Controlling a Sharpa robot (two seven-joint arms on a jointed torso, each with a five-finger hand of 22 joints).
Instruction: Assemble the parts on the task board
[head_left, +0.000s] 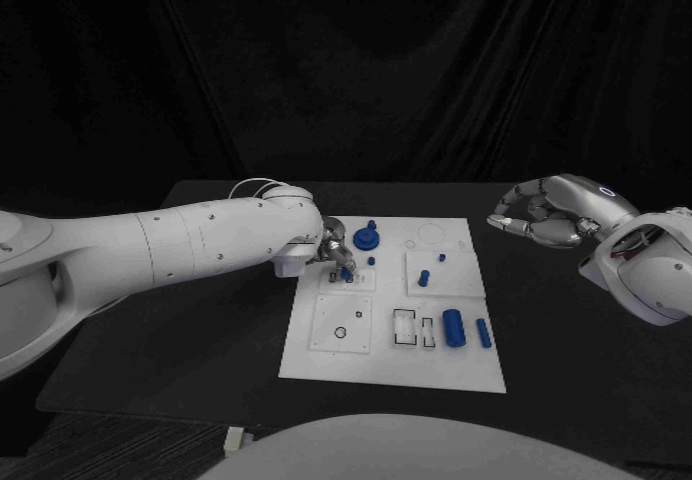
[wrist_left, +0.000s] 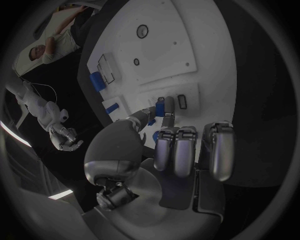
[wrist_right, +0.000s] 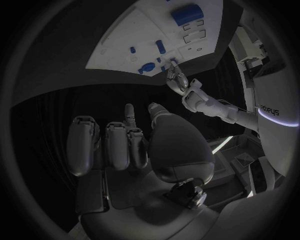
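Observation:
The white task board (head_left: 325, 365) lies mid-table. My left hand (head_left: 332, 248) reaches over its far-left part and pinches a small blue part (wrist_left: 165, 107) between thumb and a finger, just above the board by a small rectangular slot (wrist_left: 181, 101). My right hand (head_left: 552, 212) hovers off the board's far right corner, fingers curled in on nothing. On the board are a round blue part (head_left: 369, 238), a blue peg (head_left: 424, 279), a thick blue cylinder (head_left: 453, 327) and a slimmer blue pin (head_left: 483, 333). The right wrist view shows the board (wrist_right: 119, 42), cylinder (wrist_right: 186, 14) and left hand (wrist_right: 178, 79).
Two black rings (head_left: 340, 333) (head_left: 356, 312) sit in the board's near-left panel, beside white rectangular recesses (head_left: 407, 326). The black table (head_left: 173, 340) extends around the board. My left arm (head_left: 173, 245) crosses the table's left side.

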